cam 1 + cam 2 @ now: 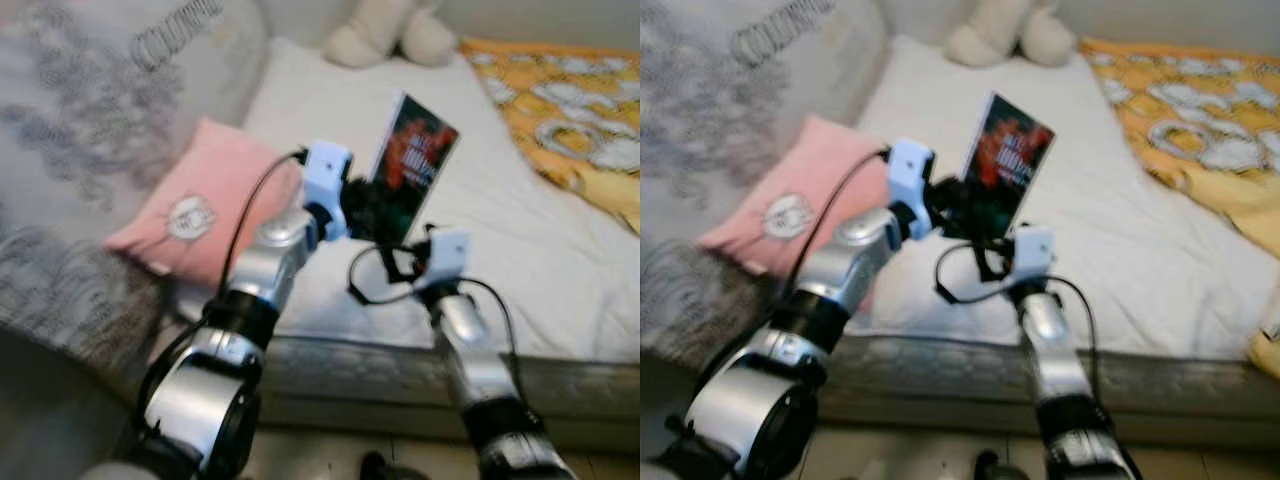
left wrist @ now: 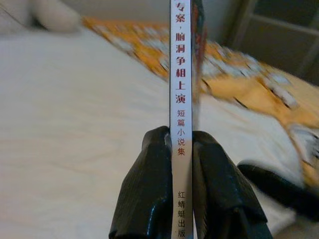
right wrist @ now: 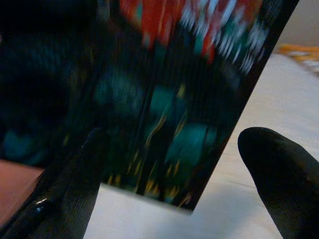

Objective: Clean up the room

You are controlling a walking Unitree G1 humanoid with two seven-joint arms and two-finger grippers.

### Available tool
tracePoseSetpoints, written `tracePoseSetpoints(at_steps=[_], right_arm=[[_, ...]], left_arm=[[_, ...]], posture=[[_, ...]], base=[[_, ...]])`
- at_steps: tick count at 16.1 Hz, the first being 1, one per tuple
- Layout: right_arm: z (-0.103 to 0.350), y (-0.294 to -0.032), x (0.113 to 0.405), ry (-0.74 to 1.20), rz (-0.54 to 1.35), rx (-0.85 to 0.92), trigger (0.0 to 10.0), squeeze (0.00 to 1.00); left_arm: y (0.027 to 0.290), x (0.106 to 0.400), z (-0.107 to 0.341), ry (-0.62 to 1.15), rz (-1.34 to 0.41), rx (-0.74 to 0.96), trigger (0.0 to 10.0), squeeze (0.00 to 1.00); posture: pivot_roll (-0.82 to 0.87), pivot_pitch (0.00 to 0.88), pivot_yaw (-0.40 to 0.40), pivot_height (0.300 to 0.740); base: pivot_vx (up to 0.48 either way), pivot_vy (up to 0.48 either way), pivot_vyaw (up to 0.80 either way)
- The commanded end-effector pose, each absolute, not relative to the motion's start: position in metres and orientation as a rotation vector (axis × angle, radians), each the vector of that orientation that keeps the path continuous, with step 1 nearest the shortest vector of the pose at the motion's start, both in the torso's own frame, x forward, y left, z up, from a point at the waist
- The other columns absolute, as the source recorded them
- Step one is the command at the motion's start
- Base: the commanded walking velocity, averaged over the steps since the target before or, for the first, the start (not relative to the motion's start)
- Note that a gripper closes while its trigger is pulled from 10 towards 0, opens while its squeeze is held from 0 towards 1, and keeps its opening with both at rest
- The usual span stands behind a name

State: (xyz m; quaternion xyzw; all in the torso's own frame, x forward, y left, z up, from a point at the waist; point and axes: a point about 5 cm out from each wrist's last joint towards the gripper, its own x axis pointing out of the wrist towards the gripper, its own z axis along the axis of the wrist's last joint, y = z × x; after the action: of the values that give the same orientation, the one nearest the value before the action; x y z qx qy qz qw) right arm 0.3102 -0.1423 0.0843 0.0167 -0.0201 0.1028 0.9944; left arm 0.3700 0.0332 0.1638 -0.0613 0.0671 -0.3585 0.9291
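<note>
A dark paperback book [image 1: 412, 165] with a red and green cover is held upright above the white mattress [image 1: 520, 260]. My left gripper [image 2: 181, 142] is shut on its white spine [image 2: 180, 89], one black finger on each side. Just below and in front of the book is my right gripper [image 3: 179, 164], open; its fingers [image 3: 276, 174] stand apart with the book's lower corner [image 3: 174, 149] between them, not pinched.
A pink cushion [image 1: 205, 205] lies at the bed's left edge against a grey patterned blanket [image 1: 90, 130]. A cream plush toy [image 1: 385, 35] sits at the head. An orange and white quilt [image 1: 575, 110] covers the right side. The mattress edge [image 1: 400, 365] is right before me.
</note>
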Motion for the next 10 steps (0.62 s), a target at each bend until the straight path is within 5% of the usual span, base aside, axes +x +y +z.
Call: tracePoseSetpoints(at_steps=[1,4,10], right_arm=[[0.098,-0.162,0.298,-0.094,0.207,0.023,10.0,0.0],[0.097,-0.195,0.25,-0.056,0.229,-0.009,10.0,0.0],[0.098,-0.192,0.194,0.065,0.349,-0.07,10.0,0.0]], left_arm=[[0.047,0.382,0.171,0.13,-0.698,-0.151,10.0,0.0],[0.067,0.389,0.156,0.198,-0.624,-0.193,10.0,0.0],[0.087,0.39,0.14,0.242,-0.53,-0.211,10.0,0.0]], posture=[[-0.17,0.0,0.025,0.74],[-0.24,0.05,0.016,0.74],[-0.31,0.092,0.003,0.74]], base=[[0.0,0.0,0.0],[0.0,0.0,0.0],[0.0,0.0,0.0]])
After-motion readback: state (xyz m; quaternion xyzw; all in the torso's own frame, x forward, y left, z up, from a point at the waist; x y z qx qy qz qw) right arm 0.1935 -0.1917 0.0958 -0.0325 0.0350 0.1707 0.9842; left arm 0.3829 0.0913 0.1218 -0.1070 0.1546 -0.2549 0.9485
